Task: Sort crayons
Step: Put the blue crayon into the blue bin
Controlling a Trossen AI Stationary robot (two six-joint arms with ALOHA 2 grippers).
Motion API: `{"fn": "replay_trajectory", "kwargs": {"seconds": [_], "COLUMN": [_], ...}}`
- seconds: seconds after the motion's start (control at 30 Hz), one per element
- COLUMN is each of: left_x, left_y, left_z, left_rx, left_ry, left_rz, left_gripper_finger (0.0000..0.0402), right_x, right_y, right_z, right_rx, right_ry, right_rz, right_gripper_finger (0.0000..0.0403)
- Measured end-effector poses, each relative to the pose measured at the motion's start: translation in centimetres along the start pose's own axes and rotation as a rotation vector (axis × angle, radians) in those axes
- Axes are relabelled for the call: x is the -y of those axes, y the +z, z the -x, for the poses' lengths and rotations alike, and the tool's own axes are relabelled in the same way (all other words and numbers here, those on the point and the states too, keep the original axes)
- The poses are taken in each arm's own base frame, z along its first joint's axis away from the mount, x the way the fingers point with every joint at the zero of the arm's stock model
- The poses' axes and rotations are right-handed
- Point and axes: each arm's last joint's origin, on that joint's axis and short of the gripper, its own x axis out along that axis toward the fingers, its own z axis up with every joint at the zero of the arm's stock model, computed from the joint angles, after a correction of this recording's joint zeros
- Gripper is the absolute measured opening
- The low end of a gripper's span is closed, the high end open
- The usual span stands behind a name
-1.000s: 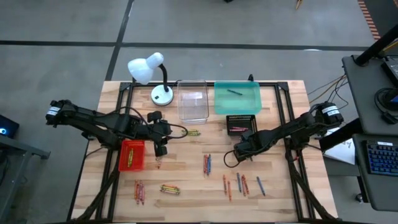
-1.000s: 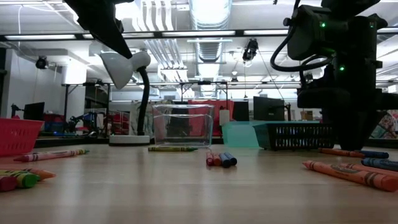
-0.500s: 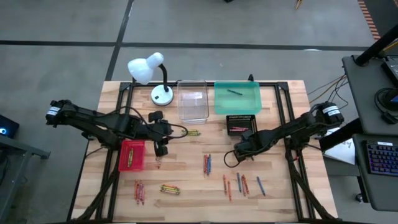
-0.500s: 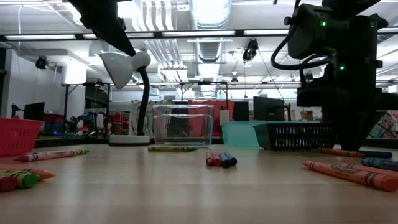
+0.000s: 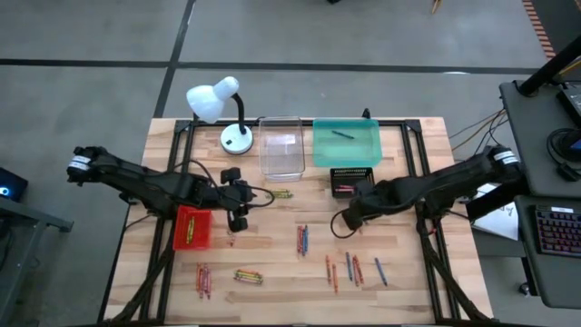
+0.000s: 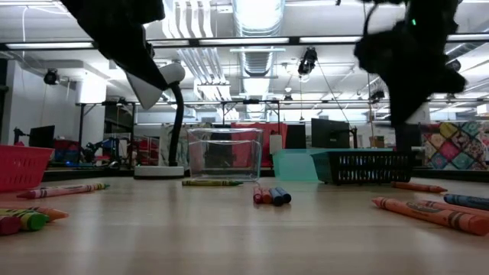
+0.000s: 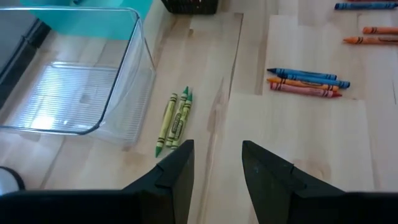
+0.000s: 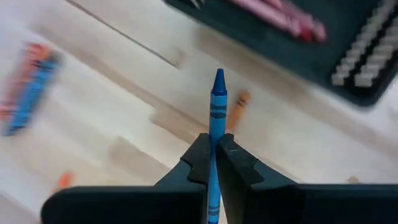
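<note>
High view: your right gripper [image 5: 346,219] hung near the black tray [image 5: 353,181]; your left gripper [image 5: 238,218] sat beside the red tray [image 5: 192,226].

Left wrist view: jaws stood apart, empty, above green crayons [image 7: 175,119].

Right wrist view: jaws were clamped on a blue crayon [image 8: 216,118], tip pointing forward.

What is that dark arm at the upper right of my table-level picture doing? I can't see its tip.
Observer: Its wrist camera shows the right jaws shut on a blue crayon.
Operator: Where over the table is it?
Observer: From above, it hangs beside the black tray.
Operator: And the other arm?
Observer: The left jaws are open and empty, near the green crayons beside the clear tray.
</note>
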Motion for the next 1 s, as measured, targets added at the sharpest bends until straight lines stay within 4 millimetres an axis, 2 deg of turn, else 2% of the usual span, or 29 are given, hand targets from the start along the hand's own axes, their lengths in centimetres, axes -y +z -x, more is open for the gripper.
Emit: {"fn": "replay_trajectory", "kwargs": {"seconds": [0.2, 0.4, 0.53, 0.77, 0.87, 1.0], "left_x": [0.2, 0.2, -0.6, -2.9, -3.2, -3.2], "left_y": [0.1, 1.2, 1.7, 1.9, 1.8, 1.4], "left_z": [-0.4, -0.4, -0.6, -1.3, -1.5, -1.6], "left_rx": [0.062, 0.174, 0.205, 0.181, 0.171, 0.162], "left_ry": [-0.013, -0.013, 0.020, 0.095, 0.105, 0.101], "left_rz": [-0.033, -0.149, -0.195, -0.156, -0.137, -0.104], "left_gripper_finger": [0.0118, 0.0118, 0.0118, 0.0118, 0.0118, 0.0118], "right_x": [-1.2, 0.1, 2.6, 9.2, 11.7, 14.1], "right_y": [3.2, 9.1, 14.4, 23.3, 26.0, 28.2], "right_z": [3.3, 3.2, 2.0, -1.7, -3.5, -6.1], "right_rx": [0.180, 0.233, 0.212, 0.120, 0.063, -0.005], "right_ry": [0.098, 0.017, -0.055, -0.242, -0.218, -0.154], "right_rz": [0.125, 0.203, 0.264, 0.545, 0.619, 0.627], "right_gripper_finger": [0.0012, 0.0012, 0.0012, 0.0012, 0.0012, 0.0012]}}
